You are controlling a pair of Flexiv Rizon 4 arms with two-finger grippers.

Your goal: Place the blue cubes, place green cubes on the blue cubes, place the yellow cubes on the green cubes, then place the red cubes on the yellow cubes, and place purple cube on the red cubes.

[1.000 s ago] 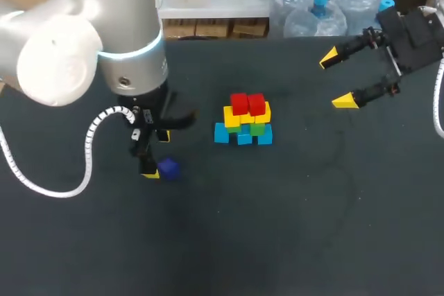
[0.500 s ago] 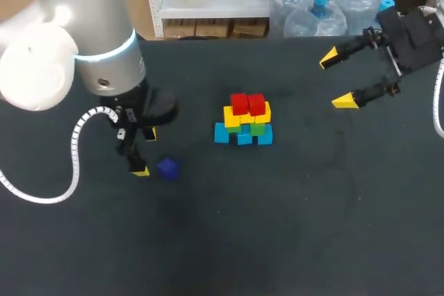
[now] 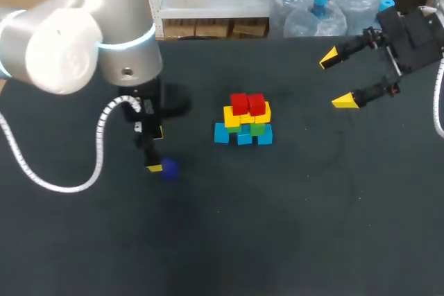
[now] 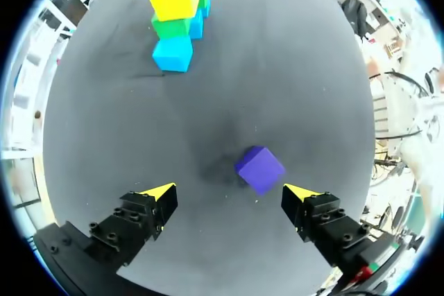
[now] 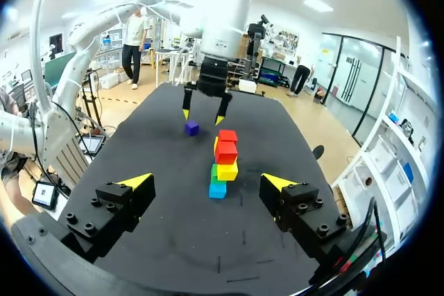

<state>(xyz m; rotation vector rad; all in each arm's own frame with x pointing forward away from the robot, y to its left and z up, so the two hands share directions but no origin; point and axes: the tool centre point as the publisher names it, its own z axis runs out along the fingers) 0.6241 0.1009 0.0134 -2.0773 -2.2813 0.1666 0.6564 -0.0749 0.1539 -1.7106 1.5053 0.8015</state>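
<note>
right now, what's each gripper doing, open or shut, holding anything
Left gripper: open, holding nothing; the purple cube lies between its fingers, touched by neither.
Right gripper: open, empty.

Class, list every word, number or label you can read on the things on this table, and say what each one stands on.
Purple cube: no print.
Stack of blue, green, yellow and red cubes: no print.
Table: no print.
Left arm's wrist: small pale marks, too small to read.
Nothing here can be read.
</note>
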